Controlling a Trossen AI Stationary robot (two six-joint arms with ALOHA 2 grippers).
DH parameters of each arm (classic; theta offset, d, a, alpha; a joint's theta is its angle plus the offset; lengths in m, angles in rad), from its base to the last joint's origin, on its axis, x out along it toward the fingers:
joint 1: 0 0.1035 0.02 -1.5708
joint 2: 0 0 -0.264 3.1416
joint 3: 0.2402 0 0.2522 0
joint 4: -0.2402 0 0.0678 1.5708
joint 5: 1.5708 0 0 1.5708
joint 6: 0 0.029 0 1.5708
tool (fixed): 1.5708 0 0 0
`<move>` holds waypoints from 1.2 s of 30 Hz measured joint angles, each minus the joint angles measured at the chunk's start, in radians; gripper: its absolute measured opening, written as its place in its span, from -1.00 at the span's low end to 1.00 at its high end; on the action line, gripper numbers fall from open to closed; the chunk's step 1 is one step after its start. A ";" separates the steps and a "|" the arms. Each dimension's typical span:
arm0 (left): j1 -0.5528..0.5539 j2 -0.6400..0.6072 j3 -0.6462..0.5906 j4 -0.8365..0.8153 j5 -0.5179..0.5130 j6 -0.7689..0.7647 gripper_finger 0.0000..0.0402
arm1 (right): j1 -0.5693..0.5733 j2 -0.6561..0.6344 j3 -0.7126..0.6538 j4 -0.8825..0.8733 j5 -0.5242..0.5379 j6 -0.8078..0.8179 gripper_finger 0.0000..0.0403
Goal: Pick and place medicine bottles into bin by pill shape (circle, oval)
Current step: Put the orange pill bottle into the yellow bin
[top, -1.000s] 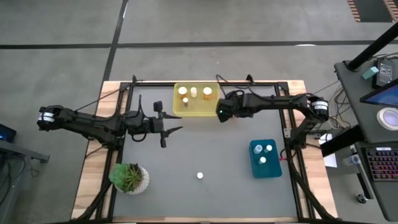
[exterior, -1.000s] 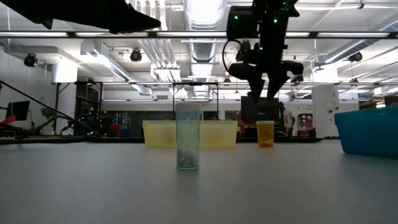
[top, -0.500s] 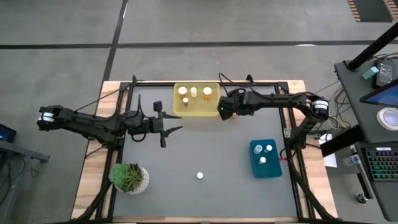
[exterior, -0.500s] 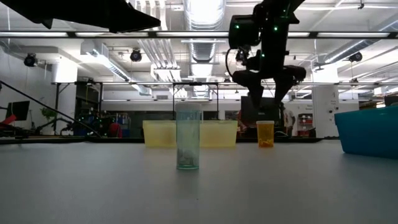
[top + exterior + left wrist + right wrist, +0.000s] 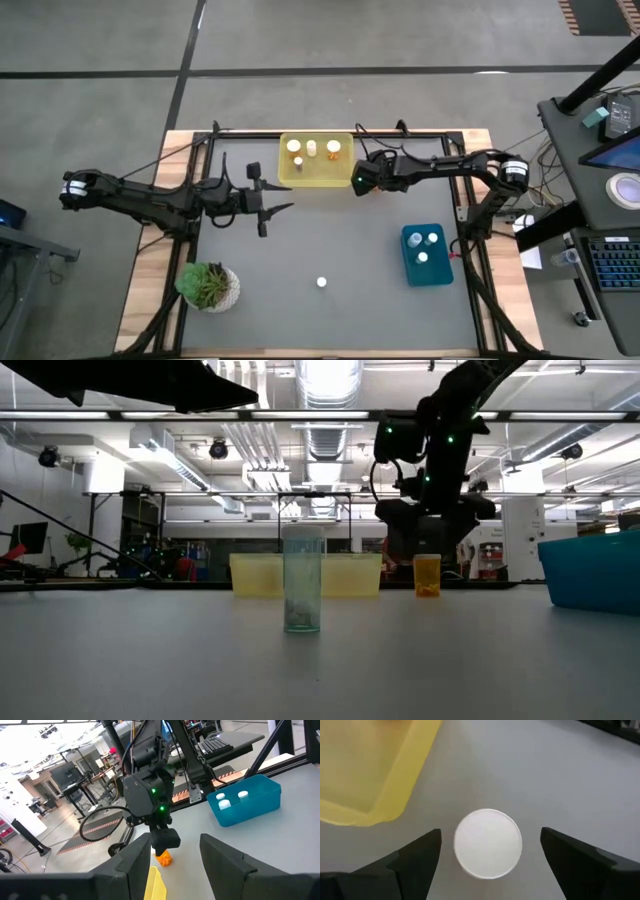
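Note:
An orange medicine bottle with a white cap (image 5: 488, 843) stands on the table beside the yellow bin (image 5: 316, 160). It also shows in the low view (image 5: 426, 575) and the left wrist view (image 5: 165, 859). My right gripper (image 5: 366, 182) is open just above it, pointing down, one finger on either side of the cap without touching it. A small clear bottle (image 5: 321, 283) stands alone near the table's front; it shows in the low view (image 5: 302, 592). My left gripper (image 5: 275, 216) is open and empty, waiting left of the yellow bin.
The yellow bin holds four bottles (image 5: 311, 150). A blue bin (image 5: 425, 256) at the right holds three white-capped bottles. A potted green plant (image 5: 208, 286) stands at the near left. The dark mat between the bins is bare except for the clear bottle and the orange bottle.
My right gripper has gone down toward the orange bottle and a little toward the table's right edge. Its fingers stay open and now stand just above the cap. The bottles have not moved.

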 joint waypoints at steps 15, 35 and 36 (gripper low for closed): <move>0.000 0.000 0.000 0.004 0.000 0.002 -0.22 | -0.002 -0.001 -0.086 0.130 0.003 0.003 0.61; 0.000 0.000 0.000 0.002 -0.001 0.003 -0.22 | -0.001 -0.001 -0.086 0.136 0.001 0.015 -0.02; 0.000 0.000 0.000 0.002 0.000 0.003 -0.22 | -0.001 -0.001 -0.086 0.136 0.001 0.017 -0.01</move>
